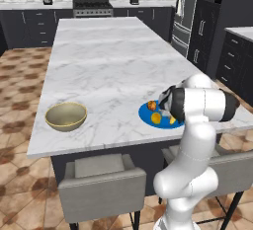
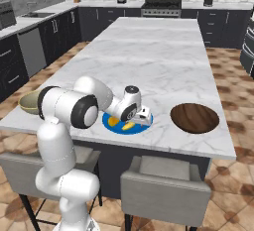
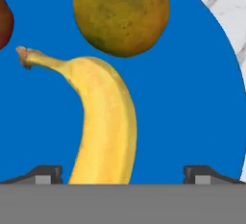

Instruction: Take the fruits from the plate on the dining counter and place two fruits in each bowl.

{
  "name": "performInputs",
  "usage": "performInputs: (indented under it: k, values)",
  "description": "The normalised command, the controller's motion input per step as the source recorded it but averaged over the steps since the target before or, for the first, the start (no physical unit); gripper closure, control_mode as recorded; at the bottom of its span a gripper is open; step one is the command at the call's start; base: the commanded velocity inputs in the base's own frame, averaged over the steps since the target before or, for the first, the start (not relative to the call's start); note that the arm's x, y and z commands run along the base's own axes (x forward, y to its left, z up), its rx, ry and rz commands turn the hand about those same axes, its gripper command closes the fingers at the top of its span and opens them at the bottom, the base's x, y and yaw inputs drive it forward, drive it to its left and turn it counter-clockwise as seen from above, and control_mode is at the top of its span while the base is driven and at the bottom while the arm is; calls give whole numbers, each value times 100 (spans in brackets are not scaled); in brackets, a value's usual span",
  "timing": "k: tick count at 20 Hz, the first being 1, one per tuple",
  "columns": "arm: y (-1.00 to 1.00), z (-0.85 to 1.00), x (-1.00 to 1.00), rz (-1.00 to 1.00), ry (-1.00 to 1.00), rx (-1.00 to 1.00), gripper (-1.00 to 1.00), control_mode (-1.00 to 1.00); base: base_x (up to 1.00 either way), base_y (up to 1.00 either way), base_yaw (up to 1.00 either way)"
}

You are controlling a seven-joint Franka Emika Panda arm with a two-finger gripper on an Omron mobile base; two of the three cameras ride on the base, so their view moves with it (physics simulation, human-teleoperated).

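On the white grey-veined marble dining counter (image 1: pixel 113 71), the flat bright blue plate (image 3: pixel 192 103) held a curved yellow banana (image 3: pixel 105 127) and a round orange (image 3: pixel 121 14). Directly above, the two-finger gripper (image 3: pixel 122 174) hung with fingers spread wide, straddling the banana, gripping nothing.

On the bench (image 1: pixel 113 61), the plate (image 1: pixel 146 114) sits at the near edge, between two bowls: the deep bowl (image 1: pixel 65 116) well apart to its left, the shallow bowl (image 2: pixel 194 117) to its right. The banana (image 3: pixel 103 122) and round fruits (image 3: pixel 121 14) lie on the plate. Two chairs (image 1: pixel 101 187) stand before the bench.
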Motion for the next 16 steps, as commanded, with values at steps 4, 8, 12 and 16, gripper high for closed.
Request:
performInputs:
  k: [4,8,12,16]
  values:
    - [0,-21,12,0,0,0,-100,-100,0,0,0]
    - [0,0,0,0,0,0,100,-100,0,0,0]
    - [-5,26,0,0,0,0,100,-100,0,0,0]
    - [-19,72,-6,-1,0,0,100,-100,0,0,0]
